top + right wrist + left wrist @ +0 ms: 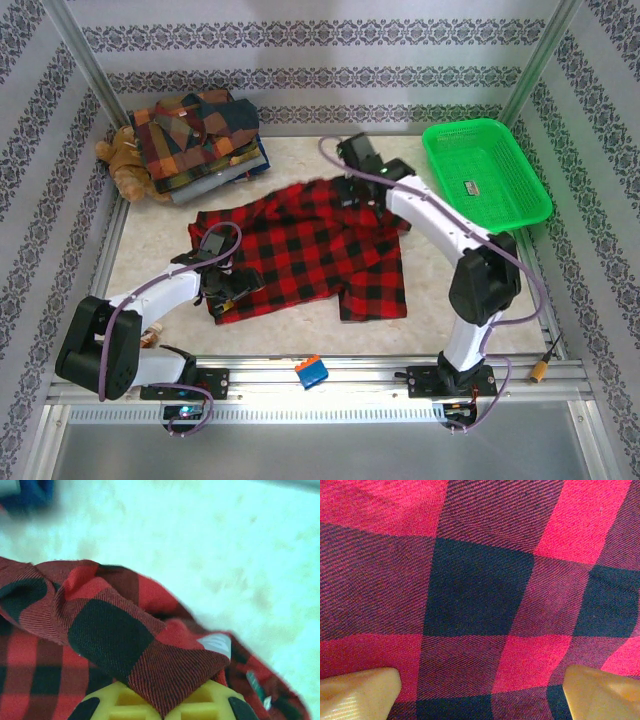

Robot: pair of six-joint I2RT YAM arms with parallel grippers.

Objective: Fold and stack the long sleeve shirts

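One red shirt [300, 255] is spread at the middle of the table [150, 250]. A stack [205, 135] of folded plaid shirts, too close-packed to be counted, is set at the far left. One bear [125, 160] and one basket [485, 170] are seen. A white tag [216, 645] cannot be read. The left gripper [480, 702] is spread wide over the red cloth, with nothing gripped. The right gripper [167, 705] is closed on the red shirt's far edge.
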